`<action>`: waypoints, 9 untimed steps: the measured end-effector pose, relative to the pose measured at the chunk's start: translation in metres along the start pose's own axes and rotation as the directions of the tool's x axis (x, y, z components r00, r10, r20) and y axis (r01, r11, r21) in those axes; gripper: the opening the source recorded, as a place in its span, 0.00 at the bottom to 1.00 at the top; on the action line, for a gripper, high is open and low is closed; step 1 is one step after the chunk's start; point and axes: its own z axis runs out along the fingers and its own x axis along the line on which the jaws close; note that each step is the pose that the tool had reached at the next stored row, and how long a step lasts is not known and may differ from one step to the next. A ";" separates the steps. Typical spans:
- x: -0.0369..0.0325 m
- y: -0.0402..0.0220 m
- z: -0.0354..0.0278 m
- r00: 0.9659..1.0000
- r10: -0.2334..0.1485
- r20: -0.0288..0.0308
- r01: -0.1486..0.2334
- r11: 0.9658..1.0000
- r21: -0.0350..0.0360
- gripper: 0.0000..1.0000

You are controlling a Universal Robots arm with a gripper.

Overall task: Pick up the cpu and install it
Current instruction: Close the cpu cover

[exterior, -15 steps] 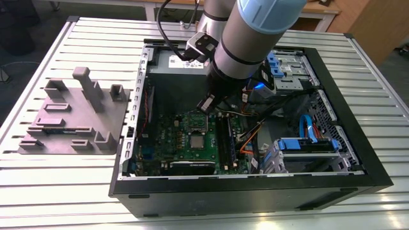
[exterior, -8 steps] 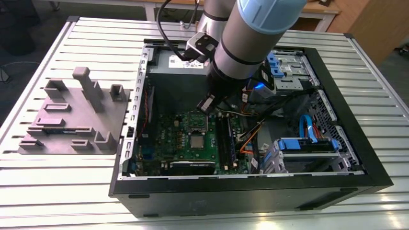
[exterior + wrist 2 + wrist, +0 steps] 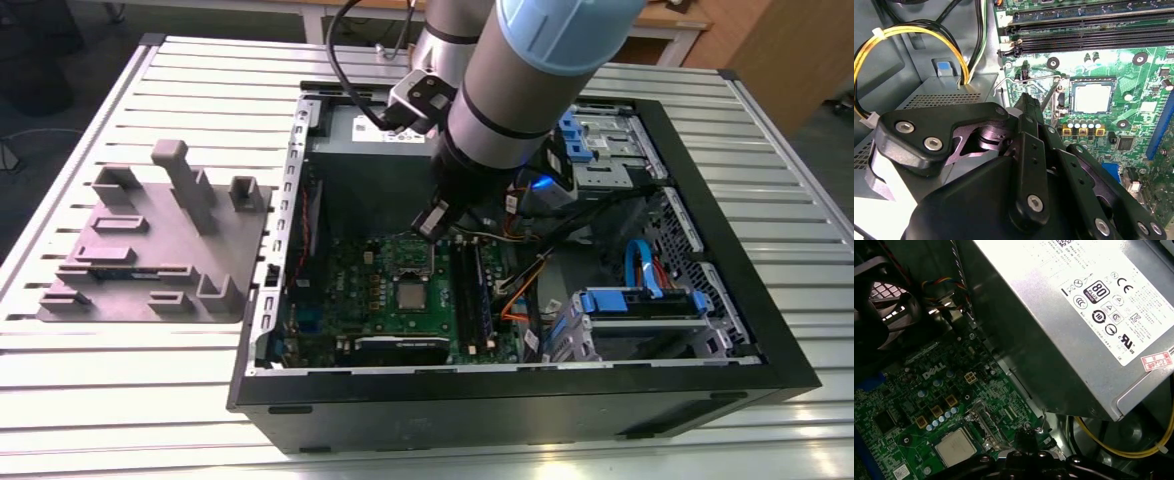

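Note:
The cpu (image 3: 410,295) lies flat in its socket on the green motherboard (image 3: 360,290), silver top up, with nothing holding it. Both wrist views show the cpu (image 3: 1093,97) (image 3: 956,446) seated inside the socket frame. My gripper (image 3: 434,222) hangs inside the open computer case, above the board and a little behind the socket toward the power supply. In the second wrist view the gripper (image 3: 1026,100) has its fingers together with nothing between them, its tip close to the thin metal socket lever (image 3: 1050,95), which stands raised beside the cpu.
The big grey power supply (image 3: 1069,315) with a white label sits close beside the gripper. Yellow cables (image 3: 914,35), memory slots (image 3: 1089,37), drive cages with blue clips (image 3: 641,300) and the black case walls (image 3: 534,400) crowd the space. A grey parts fixture (image 3: 160,250) lies on the table at the exterior view's left.

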 end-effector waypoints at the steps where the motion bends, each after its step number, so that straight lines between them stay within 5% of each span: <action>1: 0.0001 -0.0001 0.0000 1.000 0.000 0.000 0.000 1.000 0.000 0.10; 9: 0.0009 -0.0006 -0.0002 1.000 0.000 0.000 0.000 1.000 0.000 0.10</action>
